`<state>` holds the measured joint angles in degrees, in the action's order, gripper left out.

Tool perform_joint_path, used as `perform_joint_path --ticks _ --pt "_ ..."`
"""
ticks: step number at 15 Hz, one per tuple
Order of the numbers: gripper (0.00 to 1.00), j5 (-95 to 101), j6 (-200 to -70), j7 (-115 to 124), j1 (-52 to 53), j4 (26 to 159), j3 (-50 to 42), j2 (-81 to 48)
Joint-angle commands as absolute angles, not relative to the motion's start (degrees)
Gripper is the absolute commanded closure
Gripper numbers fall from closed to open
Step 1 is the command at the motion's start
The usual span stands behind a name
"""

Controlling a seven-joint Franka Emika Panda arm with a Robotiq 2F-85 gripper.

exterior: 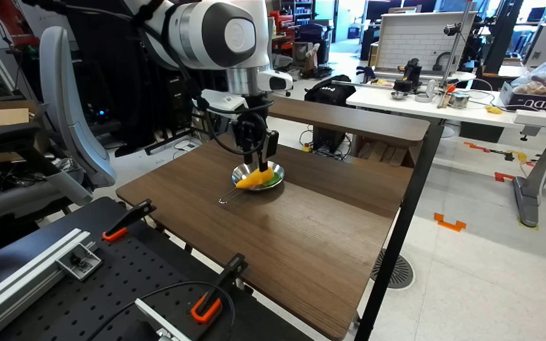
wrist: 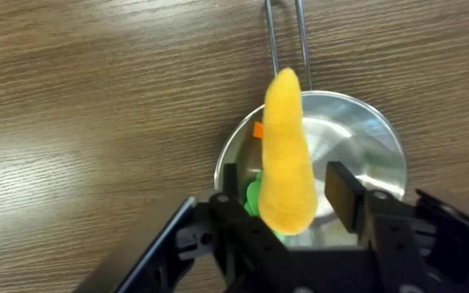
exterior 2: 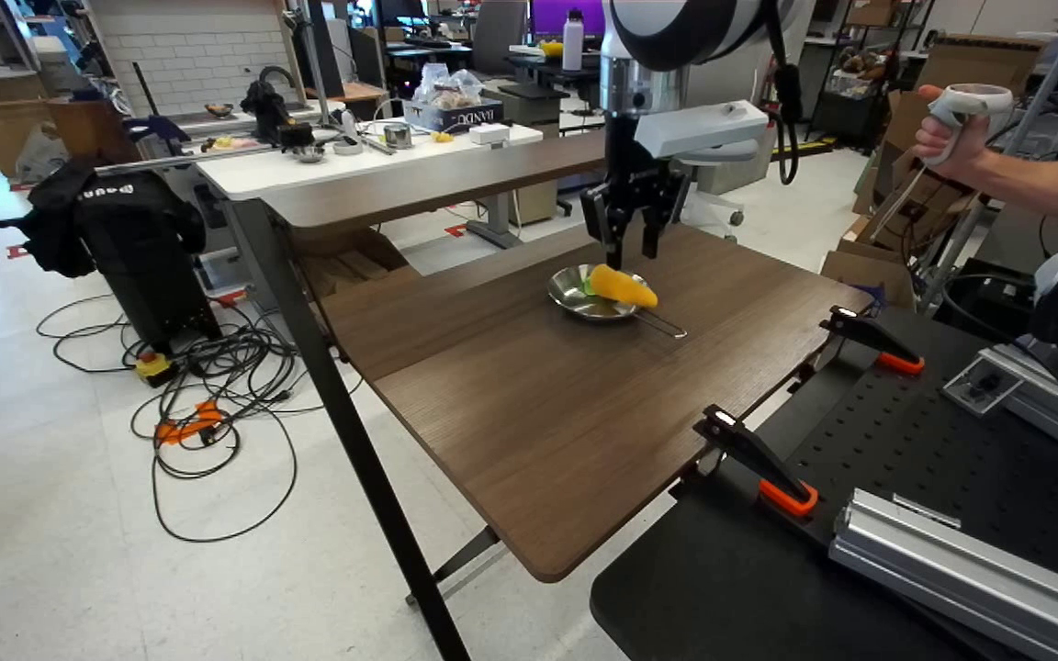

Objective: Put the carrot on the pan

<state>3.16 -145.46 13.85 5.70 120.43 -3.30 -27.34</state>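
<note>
The yellow-orange carrot (exterior: 254, 179) lies in the shiny round pan (exterior: 277, 169), its narrow tip reaching over the rim above the wire handle (wrist: 287, 40). Its green leafy end lies inside the pan, partly hidden under the carrot in the wrist view. The carrot (exterior 2: 623, 287) and pan (exterior 2: 568, 294) also show in an exterior view, and the carrot (wrist: 286, 162) and pan (wrist: 358, 142) in the wrist view. My gripper (wrist: 283, 173) is open, its fingers on either side of the carrot's thick end with gaps on both sides. In an exterior view the gripper (exterior 2: 632, 259) is just above the carrot.
The pan stands on a brown wooden table (exterior: 301, 227). A raised brown shelf (exterior: 349, 113) runs along its far side. Black clamps with orange ends (exterior 2: 754, 459) hold the table's edge beside a black perforated board (exterior: 126, 284). A person's hand holds a white controller (exterior 2: 974, 101).
</note>
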Motion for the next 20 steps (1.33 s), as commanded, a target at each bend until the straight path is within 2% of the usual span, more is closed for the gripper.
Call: perform_joint_path --ticks 1,2,3,20 --pt "0.11 4.4 -146.2 14.7 6.4 120.1 -3.9 -27.3" --pt "0.02 4.5 -146.2 14.8 6.4 120.2 -4.0 -27.1" --pt "0.00 4.3 -146.2 14.7 6.3 120.2 -3.9 -26.9" --pt "0.00 7.5 -133.9 14.5 5.4 129.7 -4.1 -12.7"
